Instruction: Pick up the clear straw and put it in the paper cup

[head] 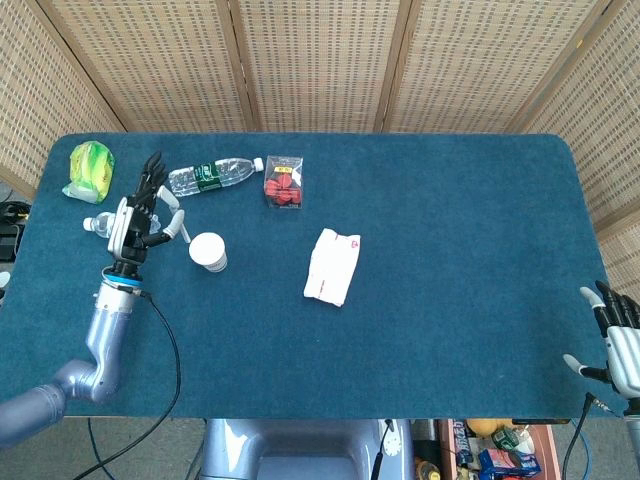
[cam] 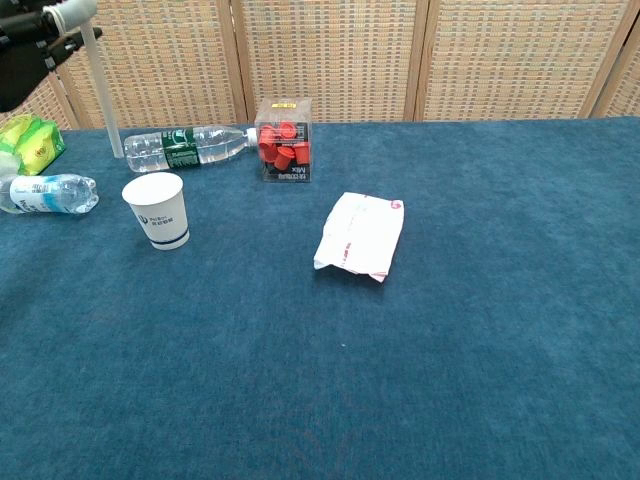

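The white paper cup [head: 208,251] [cam: 157,210] stands upright on the blue table, left of centre. My left hand [head: 140,213] [cam: 30,40] is raised to the left of the cup and a little behind it. It holds the clear straw [cam: 100,95] by its top end. The straw hangs nearly upright, and in the chest view its lower tip lies by the base of the green-label bottle, left of the cup and outside it. My right hand [head: 618,335] is at the table's near right corner, fingers spread, holding nothing.
A green-label water bottle [head: 212,175] [cam: 185,146] and a blue-label bottle [head: 100,224] [cam: 48,192] lie behind and left of the cup. A green packet [head: 89,170], a clear box of red caps [head: 283,181] [cam: 283,140] and a white packet [head: 332,266] [cam: 360,236] are also on the table.
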{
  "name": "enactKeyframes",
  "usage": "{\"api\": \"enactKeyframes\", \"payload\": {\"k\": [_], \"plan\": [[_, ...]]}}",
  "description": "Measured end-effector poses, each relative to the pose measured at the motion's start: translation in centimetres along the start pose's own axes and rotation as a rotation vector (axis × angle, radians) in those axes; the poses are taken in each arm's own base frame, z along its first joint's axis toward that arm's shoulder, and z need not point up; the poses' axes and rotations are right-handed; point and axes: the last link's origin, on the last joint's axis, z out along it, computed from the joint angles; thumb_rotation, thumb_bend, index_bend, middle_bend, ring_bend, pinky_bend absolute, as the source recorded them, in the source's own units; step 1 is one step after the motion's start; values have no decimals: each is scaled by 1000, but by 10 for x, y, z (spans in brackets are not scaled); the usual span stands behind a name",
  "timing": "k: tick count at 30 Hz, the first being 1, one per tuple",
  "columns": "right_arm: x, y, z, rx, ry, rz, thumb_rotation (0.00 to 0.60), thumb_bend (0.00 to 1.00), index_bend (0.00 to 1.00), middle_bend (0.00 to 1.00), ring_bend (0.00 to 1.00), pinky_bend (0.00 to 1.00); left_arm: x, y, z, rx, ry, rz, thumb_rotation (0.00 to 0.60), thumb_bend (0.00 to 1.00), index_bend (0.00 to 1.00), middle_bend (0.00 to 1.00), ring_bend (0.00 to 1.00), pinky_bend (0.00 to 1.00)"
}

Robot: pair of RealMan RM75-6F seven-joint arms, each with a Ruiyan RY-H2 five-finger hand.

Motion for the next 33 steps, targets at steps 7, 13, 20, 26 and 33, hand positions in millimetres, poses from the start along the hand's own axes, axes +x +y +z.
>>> {"api": "enactKeyframes", "payload": {"k": [7, 13, 20, 26, 33], "plan": [[-2, 2, 3, -11, -8, -2, 600, 0, 0, 0, 0, 0, -10, -25, 8, 69, -9, -48, 600, 378, 639, 0, 0, 0], [-4, 3, 6, -22, -20, -3, 600, 0, 0, 0, 0, 0, -15, -37, 11, 101, -15, -41, 600, 378, 640, 0, 0, 0], [-5, 5, 9, -29, -27, -3, 600, 0, 0, 0, 0, 0, -17, -55, 9, 140, -6, -22, 600, 377, 639, 0, 0, 0], [-6, 5, 10, -32, -30, -1, 600, 0, 0, 0, 0, 0, -18, -63, 5, 155, -34, -2, 600, 378, 134, 0, 0, 0], [-5, 4, 9, -23, -27, 1, 600, 0, 0, 0, 0, 0, -13, -56, 0, 120, -98, 40, 600, 367, 0, 0, 0, 0]]}}
